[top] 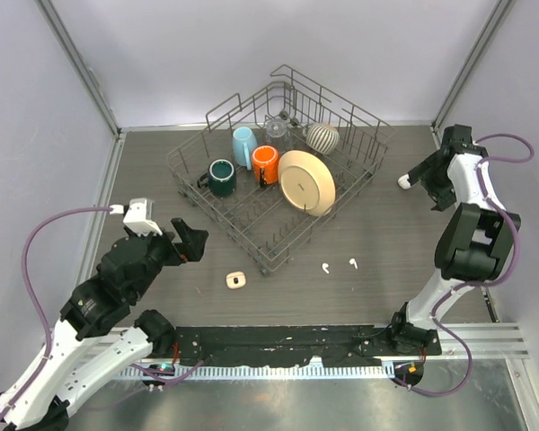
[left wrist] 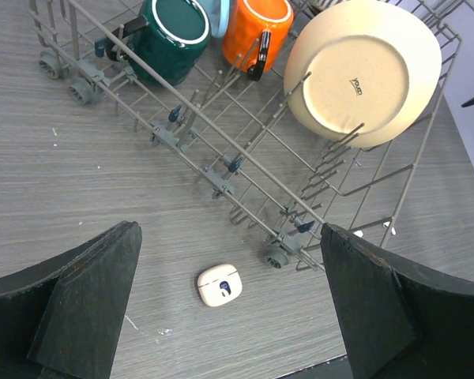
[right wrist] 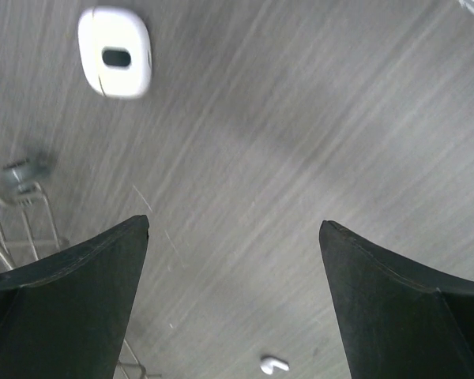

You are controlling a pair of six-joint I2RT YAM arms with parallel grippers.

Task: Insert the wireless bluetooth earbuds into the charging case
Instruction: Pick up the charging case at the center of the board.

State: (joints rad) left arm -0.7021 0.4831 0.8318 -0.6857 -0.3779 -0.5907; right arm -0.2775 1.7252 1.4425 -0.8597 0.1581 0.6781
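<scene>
The left arm's jaws stand wide with nothing between them, hanging over the grey tabletop [top: 386,287]. Straight below the gap, in the left wrist view, a cream rounded-square case [left wrist: 220,284] lies flat on the wood grain, just beside a corner wheel of the wire dish rack [left wrist: 213,178].

The right arm's jaws are also spread wide and empty, above bare tabletop to the right of the rack. Near them lies a white rounded-square case [right wrist: 114,51] with a dark oval in its middle; from above it shows as a small white shape [top: 403,181]. I cannot tell which of the two is the charging case.

One white earbud [top: 325,267] and a second earbud [top: 350,263] lie loose on the tabletop, near each other, to the right of the rack's near corner, between the two cases and touching neither. One of them shows at the bottom edge of the right wrist view [right wrist: 274,365].

In the rack are a dark green mug [top: 222,177], an orange mug [top: 266,163], a light blue cup [top: 243,144], and a cream plate [top: 307,182] propped on edge.
</scene>
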